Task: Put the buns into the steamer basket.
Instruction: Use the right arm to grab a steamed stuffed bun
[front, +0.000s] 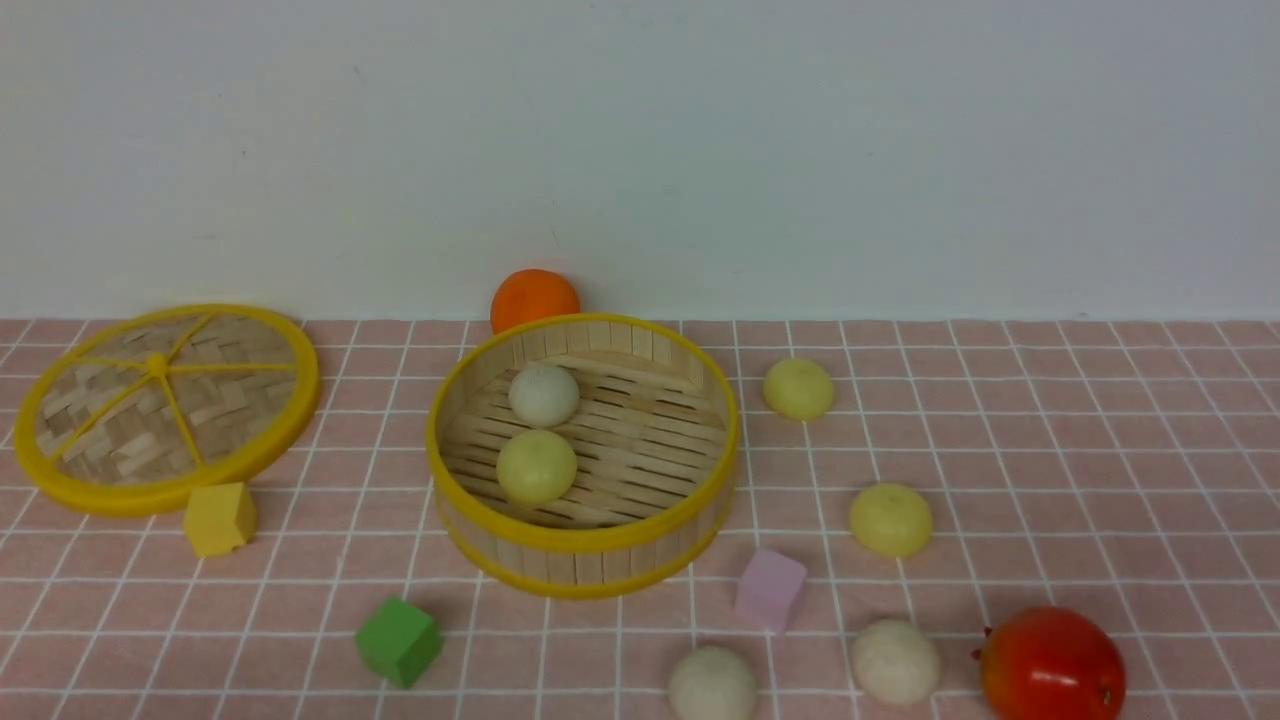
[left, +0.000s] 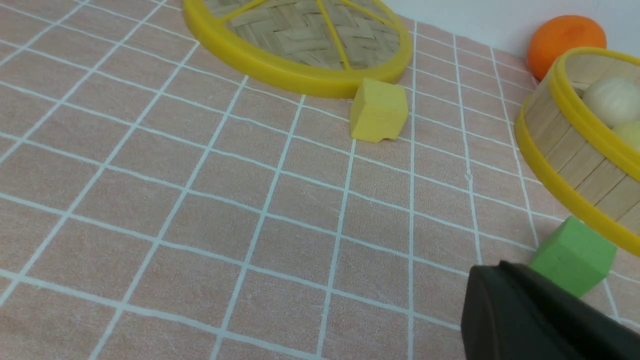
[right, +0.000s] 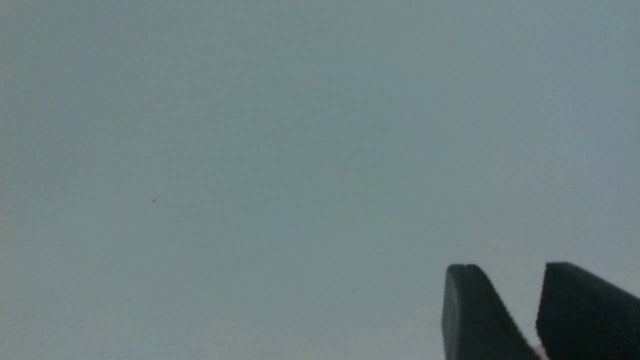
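Front view: two buns (front: 543, 394) inside steamer basket (front: 585, 545).

the steamer basket (front: 585, 560) is showing pale wooden slats between smooth yellow plastic rims. the buns (front: 543, 394) inside it are looking smooth and matt. left of it, the lid (front: 165, 405) is showing woven bamboo strips. beneath it, the cloth (front: 1100, 420) is looking matt.

Left gripper (left: 487, 295): one dark mass at the wrist view's edge, jaws pressed together, empty, held low and slanting downward.
Right gripper (right: 510, 272): two dark ribbed fingers (right: 470, 310) parted by a narrow gap, nothing between them, lifted and pointing forward.
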